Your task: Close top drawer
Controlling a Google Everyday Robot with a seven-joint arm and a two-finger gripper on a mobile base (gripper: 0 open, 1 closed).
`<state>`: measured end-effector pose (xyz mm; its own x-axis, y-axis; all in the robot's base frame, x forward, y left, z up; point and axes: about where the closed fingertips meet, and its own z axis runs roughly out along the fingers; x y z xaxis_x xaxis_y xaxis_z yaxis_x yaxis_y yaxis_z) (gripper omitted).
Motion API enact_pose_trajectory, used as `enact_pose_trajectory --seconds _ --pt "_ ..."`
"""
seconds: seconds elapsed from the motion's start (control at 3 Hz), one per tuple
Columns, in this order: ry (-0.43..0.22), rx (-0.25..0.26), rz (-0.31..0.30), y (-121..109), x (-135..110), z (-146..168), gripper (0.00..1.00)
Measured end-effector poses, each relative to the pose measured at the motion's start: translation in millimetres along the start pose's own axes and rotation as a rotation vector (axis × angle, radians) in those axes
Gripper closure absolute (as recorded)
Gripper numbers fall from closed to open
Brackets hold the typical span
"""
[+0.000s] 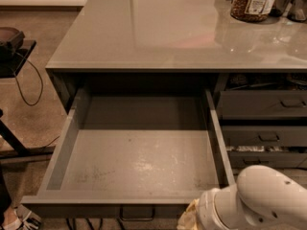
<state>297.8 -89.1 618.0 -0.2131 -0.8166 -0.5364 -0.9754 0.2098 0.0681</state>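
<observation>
The top drawer [139, 162] is a wide, deep grey metal drawer pulled far out from under the grey counter, its scuffed floor bare. Its flat front runs along the bottom of the view, with a small metal loop handle [136, 213] at its centre. My white arm [259, 200] comes in at the bottom right, over the drawer's front right corner. The gripper [188, 219] is mostly below the frame edge; only a pale part shows over the drawer front.
The grey counter top [177, 28] holds a jar of brown food [253, 1] at the back right. Narrower grey drawers [261, 104] stack to the right of the open drawer. A black stand with cables [17, 51] stands on the floor at left.
</observation>
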Motion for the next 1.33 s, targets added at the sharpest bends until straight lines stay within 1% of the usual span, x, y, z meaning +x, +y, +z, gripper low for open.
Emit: enact_pose_trajectory --seconds 0.33,0.67,1.0,1.33 --pt "0.007 0.012 0.012 -2 0 0 1.00" --pt "0.022 0.040 0.077 -13 -3 3 1.00" --pt "0.087 0.167 0.100 -46 3 -6 1.00" --pt "0.087 0.168 0.099 -46 3 -6 1.00"
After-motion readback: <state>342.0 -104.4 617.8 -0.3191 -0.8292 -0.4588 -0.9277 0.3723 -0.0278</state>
